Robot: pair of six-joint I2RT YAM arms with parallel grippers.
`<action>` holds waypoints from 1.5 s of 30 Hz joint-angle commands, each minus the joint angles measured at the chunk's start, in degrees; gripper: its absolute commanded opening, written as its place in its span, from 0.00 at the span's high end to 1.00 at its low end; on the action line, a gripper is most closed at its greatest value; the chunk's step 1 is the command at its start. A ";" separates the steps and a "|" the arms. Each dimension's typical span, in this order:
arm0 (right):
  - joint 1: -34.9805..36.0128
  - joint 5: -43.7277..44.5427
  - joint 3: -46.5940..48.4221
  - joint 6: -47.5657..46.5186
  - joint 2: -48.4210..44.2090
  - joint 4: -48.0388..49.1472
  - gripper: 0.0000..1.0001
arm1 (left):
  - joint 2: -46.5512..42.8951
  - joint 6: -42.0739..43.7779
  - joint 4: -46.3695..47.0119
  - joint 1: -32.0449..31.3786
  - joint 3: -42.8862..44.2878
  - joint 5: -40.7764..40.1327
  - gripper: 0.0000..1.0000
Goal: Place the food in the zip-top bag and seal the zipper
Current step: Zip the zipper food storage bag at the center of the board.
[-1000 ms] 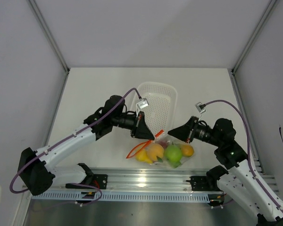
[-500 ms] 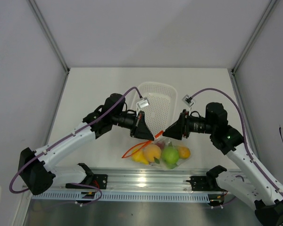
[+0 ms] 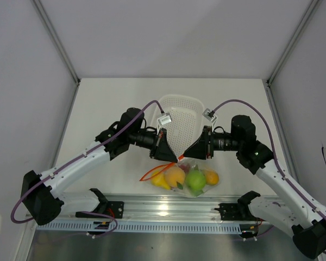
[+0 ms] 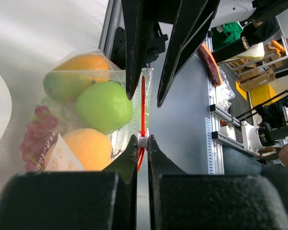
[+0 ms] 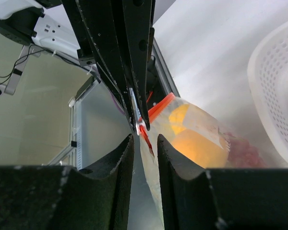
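The clear zip-top bag [image 3: 189, 178] lies near the table's front edge, holding a green apple [image 3: 196, 178], a mango [image 3: 176, 175], a yellow fruit [image 3: 161, 181] and an orange fruit [image 3: 212, 176]. Its orange-red zipper [image 3: 158, 169] runs along the mouth. My left gripper [image 3: 172, 158] is shut on the white slider [image 4: 142, 140] of the zipper [image 4: 143, 103]. My right gripper [image 3: 186, 154] is open, right next to the left one. In the right wrist view its jaws [image 5: 145, 137] stand either side of the bag's edge and the zipper's end [image 5: 149, 132]. Red grapes [image 4: 32, 132] show through the bag.
The white perforated basket [image 3: 179, 115] stands just behind both grippers, its rim also in the right wrist view [image 5: 276, 96]. The metal rail [image 3: 168, 209] with the arm bases runs along the near edge, right below the bag.
My right gripper has moved left and up to the bag's mouth, closing in on the left gripper. The bag has shifted slightly left. The left gripper has held its place.
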 commanded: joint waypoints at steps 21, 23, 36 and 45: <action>5.58 17.05 3.25 -5.27 1.92 -6.65 1.00 | -0.66 -0.42 1.45 0.56 1.37 2.06 1.00; 5.14 21.70 4.39 -6.06 1.30 -9.12 1.00 | -0.92 0.02 0.14 0.56 1.45 1.71 0.99; -8.10 27.02 5.72 -6.15 -5.12 -15.89 1.00 | -4.17 2.22 -5.31 0.56 0.84 -1.01 0.99; -14.55 19.45 5.01 -7.12 -7.31 -18.80 1.00 | -8.57 3.01 -9.97 0.56 -2.06 -3.83 0.99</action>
